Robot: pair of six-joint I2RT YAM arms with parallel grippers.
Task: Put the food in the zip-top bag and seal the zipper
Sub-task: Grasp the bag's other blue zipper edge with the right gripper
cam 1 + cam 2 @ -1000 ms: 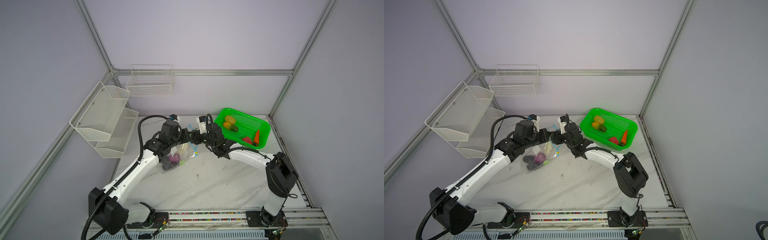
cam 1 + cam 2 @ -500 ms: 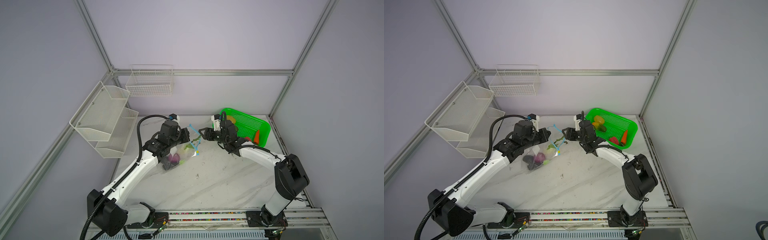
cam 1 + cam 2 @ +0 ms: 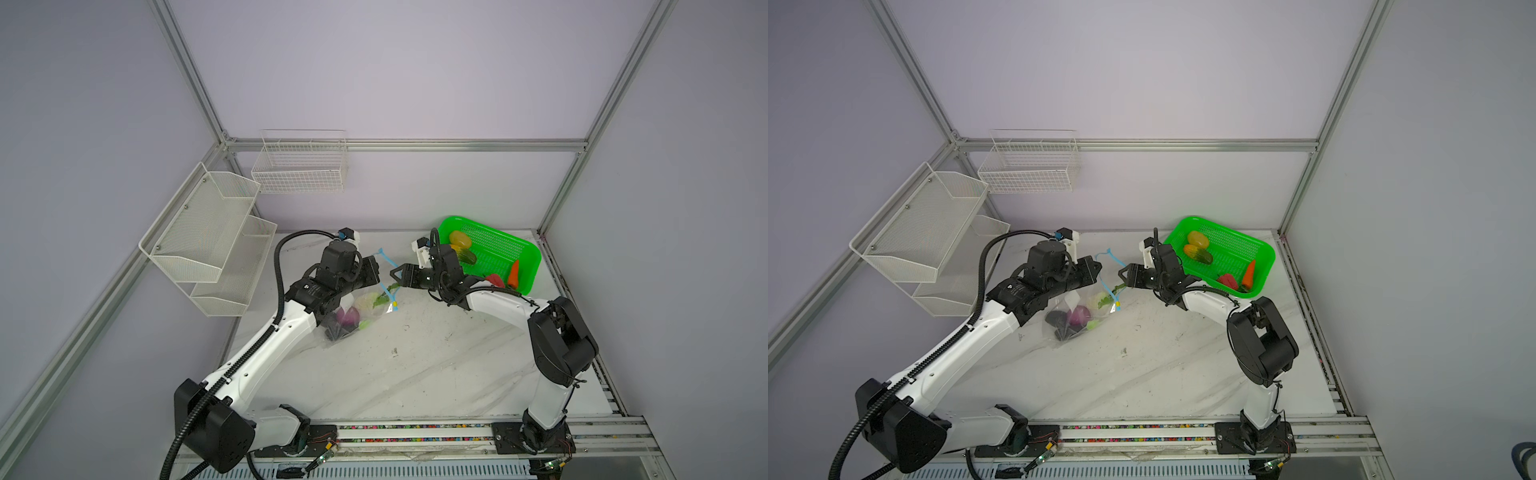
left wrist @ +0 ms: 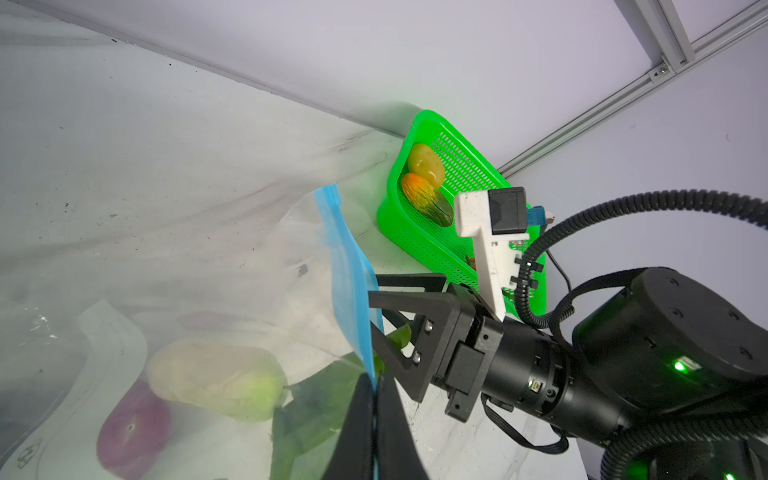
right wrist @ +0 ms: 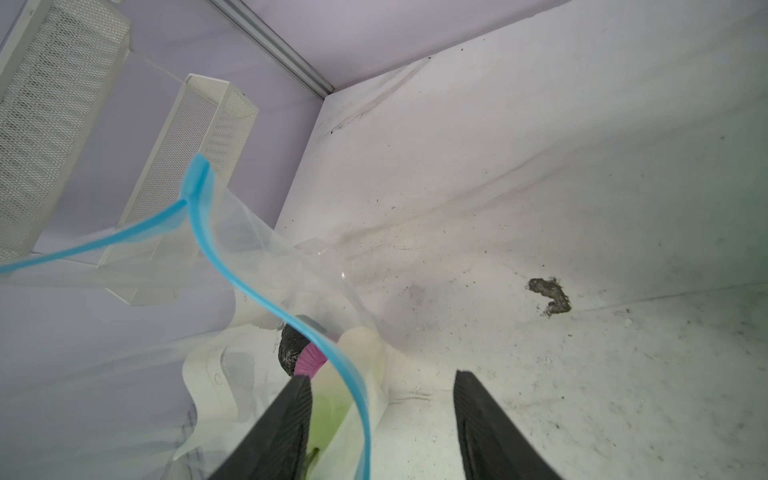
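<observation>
Left claw (image 4: 374,386) pinches the blue zipper (image 4: 349,270), holding the clear bag (image 3: 357,307) up off the desk (image 3: 415,365). Right claw (image 3: 397,277), jaws apart, sits at the bag's mouth by a green leafy piece (image 4: 309,401). That piece likely needs nudging fully inside before more is fetched from the basket (image 3: 528,257).

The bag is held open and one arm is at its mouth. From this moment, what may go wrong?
1. The green leafy toy vegetable sticks out of the clear plastic zip-top bag, its stem between the open jaws of the right tool; it may slide out or block sealing.
2. The light-blue zipper strip passes between those jaws; a retreat might snag it and pull it from the shut left tool.
</observation>
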